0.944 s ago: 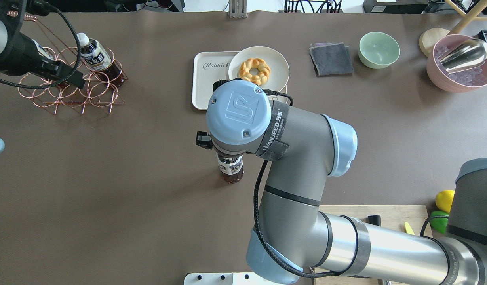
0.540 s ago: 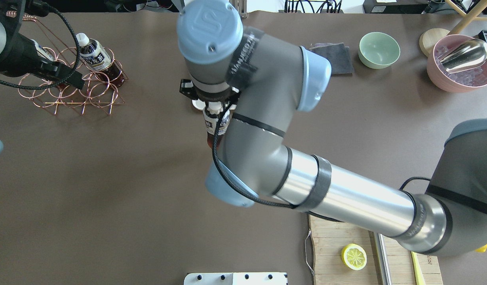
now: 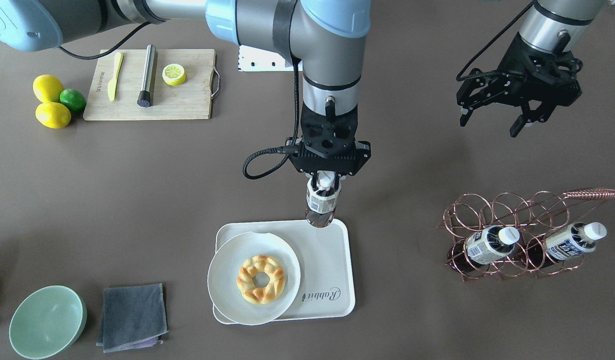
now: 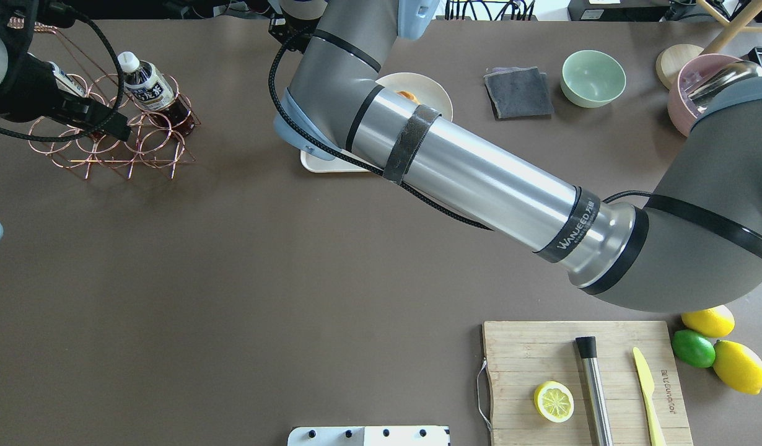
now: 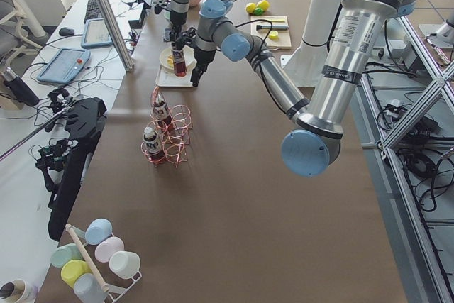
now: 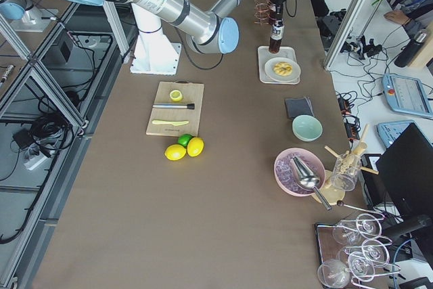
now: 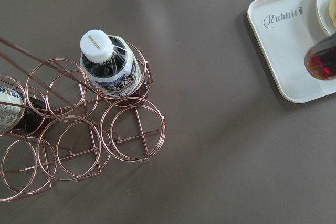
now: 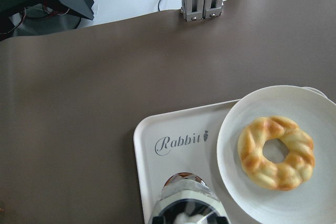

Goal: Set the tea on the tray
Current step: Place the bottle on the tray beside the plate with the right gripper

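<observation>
- Tea bottle (image 3: 321, 202) hangs upright from the right end effector (image 3: 323, 187), whose fingers are closed on its neck just under the white cap.
- Cream tray (image 3: 327, 260) marked "Rabbit" lies directly below that end effector; the bottle's dark base sits over the tray's edge nearest the robot, at the corner away from the plate. The base is still clear of the tray.
- Round white plate (image 3: 227, 280) carrying a braided ring doughnut (image 3: 261, 279) lies to the right of the right end effector and a little beyond it, overlapping the tray's other half.
- Left end effector (image 3: 489, 125) hangs well apart to the left with its fingers spread and nothing between them.
- Copper wire rack (image 3: 517, 235) stands on the bench beyond the left end effector, with two matching bottles (image 3: 485, 245) resting tilted in its rings.
</observation>
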{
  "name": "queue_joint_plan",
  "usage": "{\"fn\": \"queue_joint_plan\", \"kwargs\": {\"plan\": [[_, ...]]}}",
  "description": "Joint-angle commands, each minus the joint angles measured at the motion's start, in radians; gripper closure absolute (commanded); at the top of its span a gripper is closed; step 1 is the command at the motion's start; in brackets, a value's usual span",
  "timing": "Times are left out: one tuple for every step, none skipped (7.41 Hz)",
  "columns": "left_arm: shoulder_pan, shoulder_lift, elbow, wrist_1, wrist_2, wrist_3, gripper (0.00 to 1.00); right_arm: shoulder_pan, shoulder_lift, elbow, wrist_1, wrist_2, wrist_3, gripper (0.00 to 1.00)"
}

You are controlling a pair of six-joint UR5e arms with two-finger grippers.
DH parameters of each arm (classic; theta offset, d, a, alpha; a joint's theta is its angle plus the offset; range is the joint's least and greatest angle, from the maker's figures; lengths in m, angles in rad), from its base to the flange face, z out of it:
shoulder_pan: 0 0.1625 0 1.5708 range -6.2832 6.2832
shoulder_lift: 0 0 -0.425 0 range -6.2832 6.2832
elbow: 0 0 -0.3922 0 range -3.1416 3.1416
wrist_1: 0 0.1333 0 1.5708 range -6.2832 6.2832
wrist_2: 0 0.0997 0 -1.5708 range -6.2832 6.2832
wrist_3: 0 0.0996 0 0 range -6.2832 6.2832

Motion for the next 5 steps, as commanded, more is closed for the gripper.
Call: {"fn": "queue_joint_plan", "kwargs": {"plan": [[-0.001, 0.001, -0.003, 0.000, 0.000, -0.001, 0.03, 0.009, 0.031, -0.133, 0.121, 0.009, 0.036, 0.59], [0.001, 0.001, -0.005, 0.000, 0.000, -0.001, 0.03, 0.011, 0.031, -0.134, 0.121, 0.015, 0.032, 0.01], [0.001, 0.001, -0.005, 0.000, 0.000, -0.001, 0.03, 0.011, 0.031, -0.134, 0.121, 0.023, 0.032, 0.00], [-0.001, 0.001, -0.003, 0.000, 0.000, -0.001, 0.03, 0.011, 0.032, -0.133, 0.120, 0.026, 0.032, 0.00], [-0.001, 0.002, -0.005, 0.001, 0.000, -0.001, 0.03, 0.039, 0.037, -0.122, 0.118, 0.087, 0.017, 0.00]]}}
